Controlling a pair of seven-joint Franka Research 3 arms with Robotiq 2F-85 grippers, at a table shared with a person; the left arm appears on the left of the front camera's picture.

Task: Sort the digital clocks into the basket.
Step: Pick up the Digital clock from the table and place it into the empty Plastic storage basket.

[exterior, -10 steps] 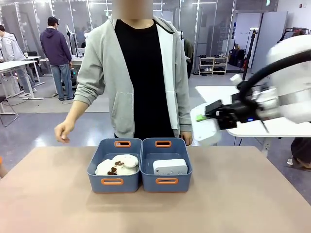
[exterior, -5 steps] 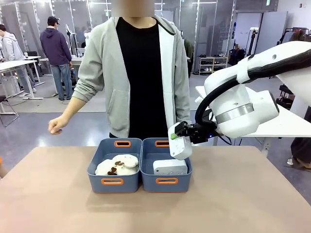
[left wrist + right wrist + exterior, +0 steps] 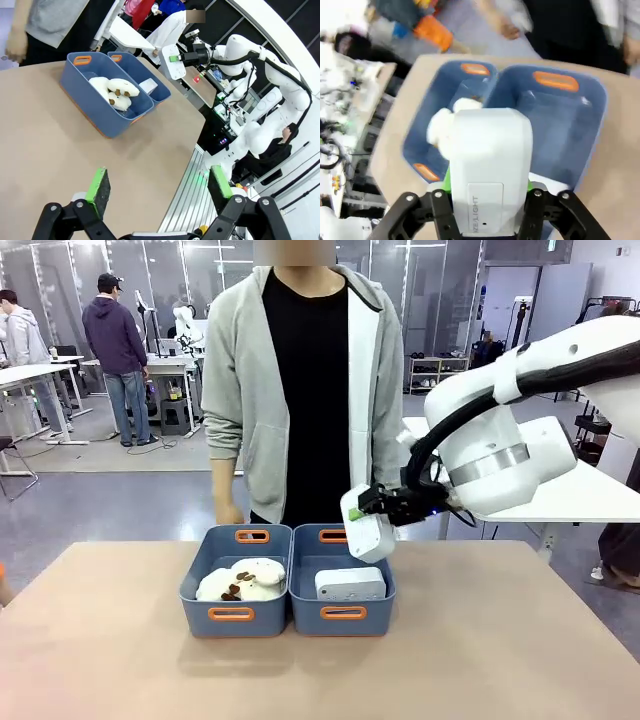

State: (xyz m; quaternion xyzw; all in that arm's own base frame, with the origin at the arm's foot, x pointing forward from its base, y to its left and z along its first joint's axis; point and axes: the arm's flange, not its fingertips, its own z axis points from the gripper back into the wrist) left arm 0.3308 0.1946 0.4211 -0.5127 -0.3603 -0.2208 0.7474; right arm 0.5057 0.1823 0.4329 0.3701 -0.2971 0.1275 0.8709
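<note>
While right pincer (image 3: 362,523) clamps clock (image 3: 366,536) above basket (image 3: 343,612), early release risks clock striking rim, tumbling onto bench (image 3: 500,650); left pincer (image 3: 159,188) gapes empty.

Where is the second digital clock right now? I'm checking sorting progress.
In the front view, the second digital clock is held in the right hand, in the air just above the right basket, where the first clock already lies.
</note>
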